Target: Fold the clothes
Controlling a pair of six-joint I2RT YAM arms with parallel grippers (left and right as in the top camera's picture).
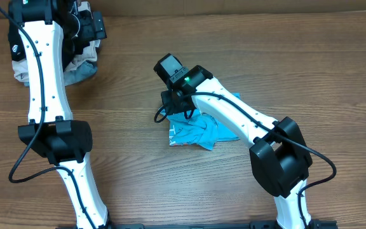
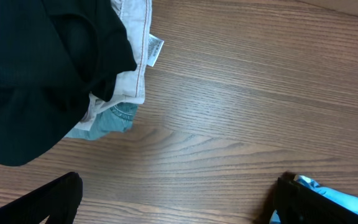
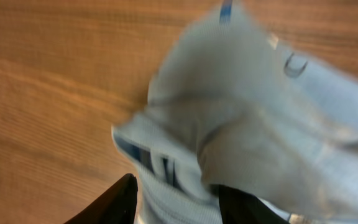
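While the right gripper (image 1: 174, 108) overhangs the T-shirt (image 1: 194, 132), spare garments (image 1: 84, 67) lie apart

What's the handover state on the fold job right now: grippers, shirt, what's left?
Left gripper: open, empty, over bare table beside the pile of other garments at the top left of the overhead view.
Right gripper: down on the sky-blue T-shirt, fabric between its fingers; blur hides whether it is clamped.
T-shirt: a crumpled heap mid-table.
Done: no tidy fold visible.
Left: spread it flat and fold it, probably with both arms.
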